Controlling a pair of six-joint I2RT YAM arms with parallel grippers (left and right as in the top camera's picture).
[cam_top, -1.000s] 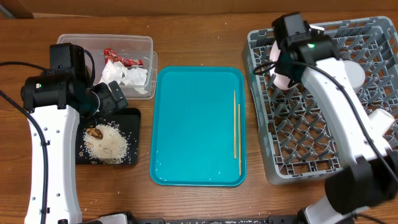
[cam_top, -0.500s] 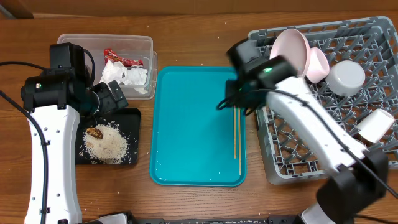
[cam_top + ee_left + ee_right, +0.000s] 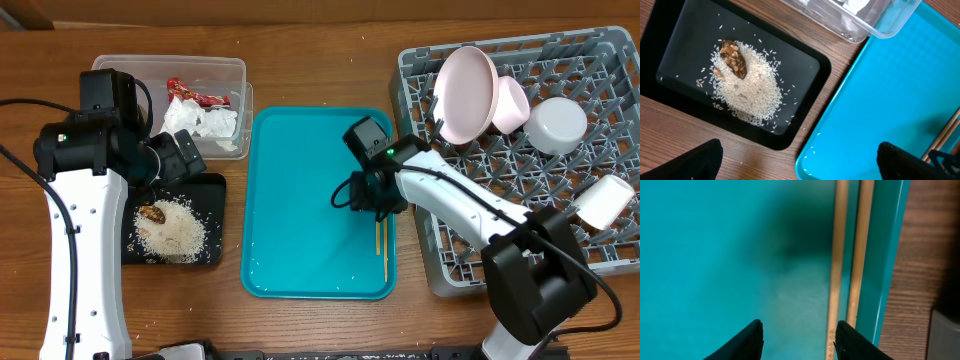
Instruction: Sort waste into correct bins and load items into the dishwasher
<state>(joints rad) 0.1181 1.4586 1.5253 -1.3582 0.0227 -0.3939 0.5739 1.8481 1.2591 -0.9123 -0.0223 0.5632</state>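
The right arm stretches left across the rack, and the right gripper hangs low over the teal tray. Its jaws are partly apart and empty, just left of the two chopsticks lying side by side along the tray's right rim. The left gripper hovers with jaws spread wide, holding nothing, above the black tray with its rice and brown scrap. The wrapper, its markings too small to read, lies with the napkins in the tub at far left. The plate, bowls and cup sit in the rack.
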